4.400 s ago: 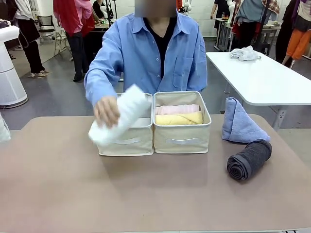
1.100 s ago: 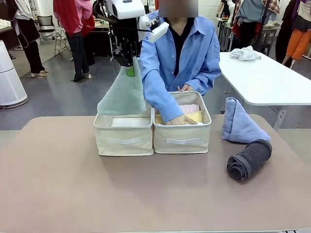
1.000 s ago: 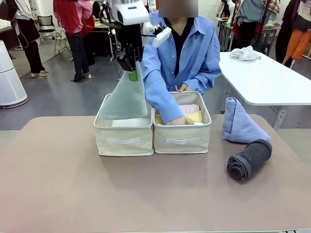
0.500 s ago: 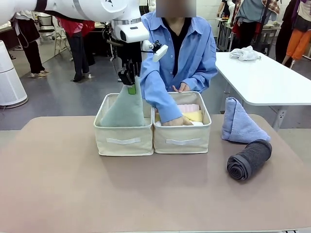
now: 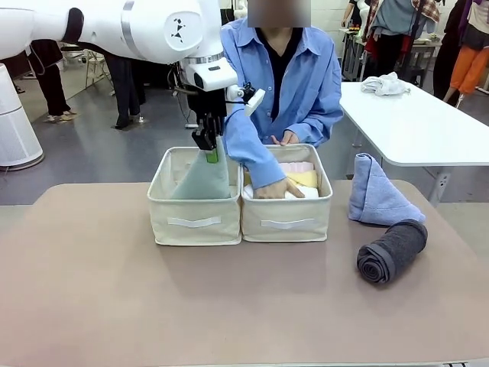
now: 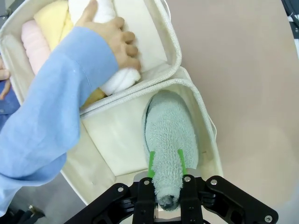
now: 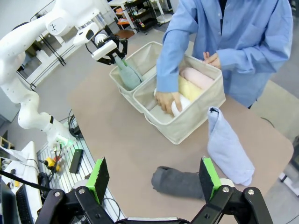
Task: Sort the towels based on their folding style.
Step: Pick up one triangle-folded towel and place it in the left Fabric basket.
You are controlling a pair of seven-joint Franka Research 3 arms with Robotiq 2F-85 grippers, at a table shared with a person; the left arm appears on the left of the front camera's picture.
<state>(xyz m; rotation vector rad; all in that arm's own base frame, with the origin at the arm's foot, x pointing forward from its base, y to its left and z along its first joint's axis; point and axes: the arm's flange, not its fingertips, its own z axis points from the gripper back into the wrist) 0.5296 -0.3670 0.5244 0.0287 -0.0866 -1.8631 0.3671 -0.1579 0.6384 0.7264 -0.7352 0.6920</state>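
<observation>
Two baskets (image 5: 195,220); left tool (image 5: 208,155) clamps grey-green towel (image 5: 200,180) beside person's sleeve (image 5: 249,150); right tool (image 7: 154,173) spread.

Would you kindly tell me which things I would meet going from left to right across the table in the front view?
From the left: left beige basket → right beige basket → light blue triangle-fold towel. The dark grey roll lies in front of that towel and overlaps it sideways, so it has no clear place.
</observation>
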